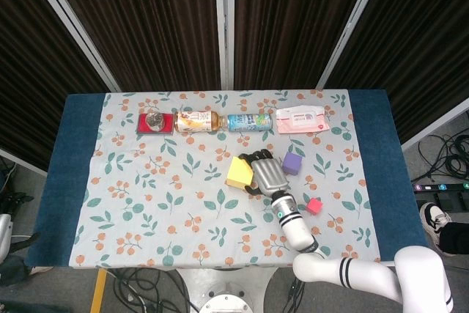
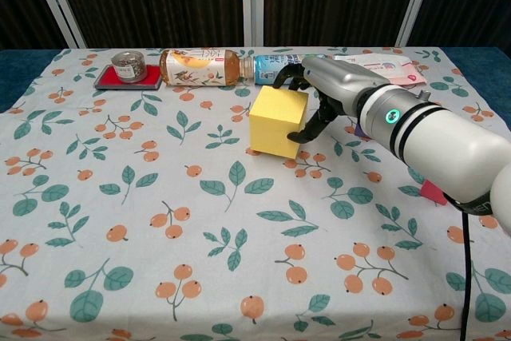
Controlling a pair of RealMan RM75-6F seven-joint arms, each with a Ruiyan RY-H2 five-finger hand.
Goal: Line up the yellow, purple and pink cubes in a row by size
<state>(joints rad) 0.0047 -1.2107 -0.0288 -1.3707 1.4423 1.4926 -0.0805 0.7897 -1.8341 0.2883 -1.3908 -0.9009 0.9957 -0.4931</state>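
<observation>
Chest view — arm [image 2: 447, 145] hides most of purple cube; pink cube [image 2: 432, 192] mostly hidden.
</observation>
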